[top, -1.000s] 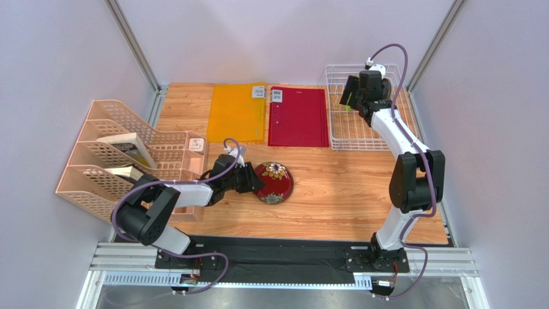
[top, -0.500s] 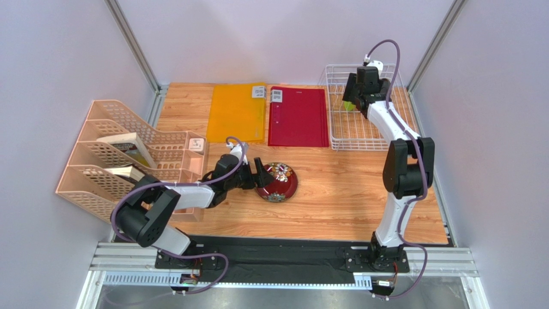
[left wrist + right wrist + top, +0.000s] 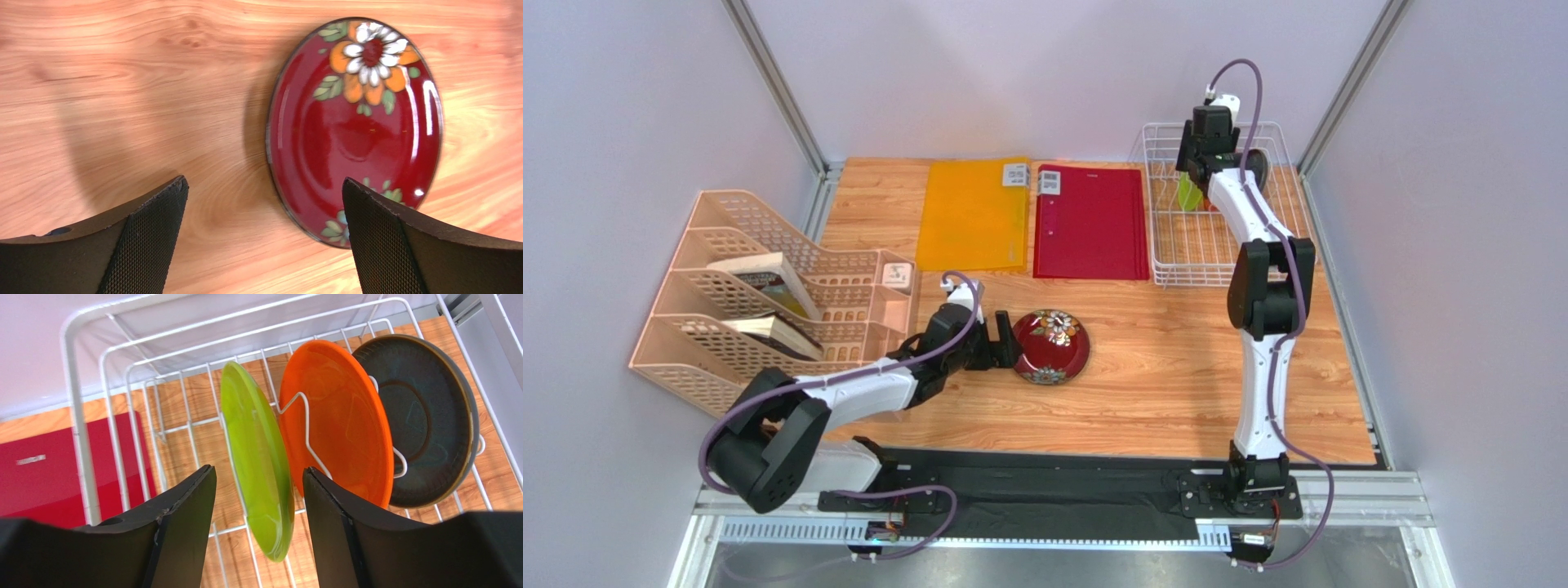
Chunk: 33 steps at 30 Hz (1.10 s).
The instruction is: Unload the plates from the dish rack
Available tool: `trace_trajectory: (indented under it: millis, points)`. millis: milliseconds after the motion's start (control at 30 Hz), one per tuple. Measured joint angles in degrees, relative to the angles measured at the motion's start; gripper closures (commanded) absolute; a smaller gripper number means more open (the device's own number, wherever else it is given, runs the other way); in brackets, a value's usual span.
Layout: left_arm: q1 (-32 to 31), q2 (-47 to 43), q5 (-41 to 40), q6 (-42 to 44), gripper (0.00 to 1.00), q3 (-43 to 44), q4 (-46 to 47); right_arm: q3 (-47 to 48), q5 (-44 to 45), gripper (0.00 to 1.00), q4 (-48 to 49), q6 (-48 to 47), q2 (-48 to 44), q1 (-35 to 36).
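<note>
The dark red floral plate [image 3: 356,131] lay flat on the wooden counter [image 3: 1161,368], near its middle and well apart from the dish rack [image 3: 1173,263]. The left claw [image 3: 264,184] sat low just beside it with its jaws spread wide and nothing between them but bare wood and the plate's near rim; one fingertip [image 3: 368,202] overlapped the plate's edge in the wrist view, though I could not tell whether it touched.

The other three plates stood on edge in the white wire rack at the far right corner: the lime green plate [image 3: 258,484] nearest the rack's left end, then the orange plate [image 3: 344,416], then the dark grey-teal plate [image 3: 423,422]. The right claw [image 3: 258,471] reached into the rack with its jaws open on either side of the green plate, a sliver of gap showing at each side, so it was not yet gripping.

Left of the rack a red folder [image 3: 1091,221] and an orange folder [image 3: 974,214] lay flat side by side. A beige file organiser [image 3: 756,306] holding books stood at the left edge.
</note>
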Motion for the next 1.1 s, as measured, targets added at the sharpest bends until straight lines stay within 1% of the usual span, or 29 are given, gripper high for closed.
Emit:
trace_trajectory:
  millis: [33,67,133,167,267,333,400,467,500,533,567,667,800,900,1000,1033,1100]
  points:
    - [-0.13,-0.96,-1.05,0.70,0.00,0.00,-1.46,0.55,0.37,0.46,-0.13,-0.46,0.76,0.00]
    - [-0.15,-1.90,-1.99,1.38,0.00,0.00,-2.78,0.90,0.72,0.53,-0.33,-0.85,1.51,-0.04]
    - [-0.20,-4.33,-3.63,2.64,0.00,0.00,-4.94,1.09,1.22,0.63,-0.70,-1.77,2.54,-0.13]
    - [-0.22,-5.86,-4.44,3.32,0.00,0.00,-5.77,1.09,1.44,0.77,-1.11,-2.12,2.97,-0.15]
    - [-0.31,-11.91,-6.86,5.35,0.01,0.00,-7.34,1.09,1.90,0.90,-2.14,-3.23,3.43,-0.22]
    - [-0.42,-16.28,-8.41,6.88,0.03,0.09,-7.69,1.07,2.54,1.00,-2.19,-3.96,3.41,-0.26]
    - [-0.48,-19.65,-9.79,8.09,0.11,0.39,-8.09,0.92,2.80,1.00,-2.21,-4.24,3.41,-0.39]
    - [-0.48,-21.88,-11.39,9.62,0.16,1.60,-8.81,-0.17,2.78,1.00,-1.57,-4.39,2.99,-0.39]
    - [-0.48,-22.34,-12.07,10.21,0.07,2.49,-9.20,-0.85,3.15,1.00,-0.98,-4.52,2.64,-0.22]
    - [-0.50,-22.43,-12.70,10.97,0.06,3.50,-9.46,-1.51,3.54,1.00,-0.52,-4.74,2.27,-0.04]
    - [-0.50,-22.29,-13.33,11.87,0.00,4.61,-9.60,-2.97,4.17,1.00,0.48,-4.92,1.49,0.24]
    - [-0.57,-20.41,-14.64,13.84,0.00,8.39,-10.67,-8.09,7.63,1.00,3.10,-6.64,-2.25,1.60]
    - [-1.20,-16.35,-17.38,16.35,0.00,12.61,-11.93,-15.76,15.85,1.00,8.44,-11.02,-8.81,5.07]
    - [-1.29,-14.62,-19.43,16.81,0.00,13.66,-12.87,-21.14,21.27,1.00,12.85,-13.46,-14.32,7.69]
    - [-1.29,-14.10,-19.76,16.79,0.01,13.68,-12.87,-26.77,23.21,1.00,14.95,-13.31,-21.00,9.64]
    - [-1.29,-13.99,-19.15,16.85,0.05,13.68,-12.44,-29.42,23.19,1.00,15.34,-12.68,-24.00,10.16]
    - [-1.29,-13.22,-17.81,16.92,0.10,14.03,-11.58,-33.92,22.51,1.00,15.04,-10.73,-29.92,10.82]
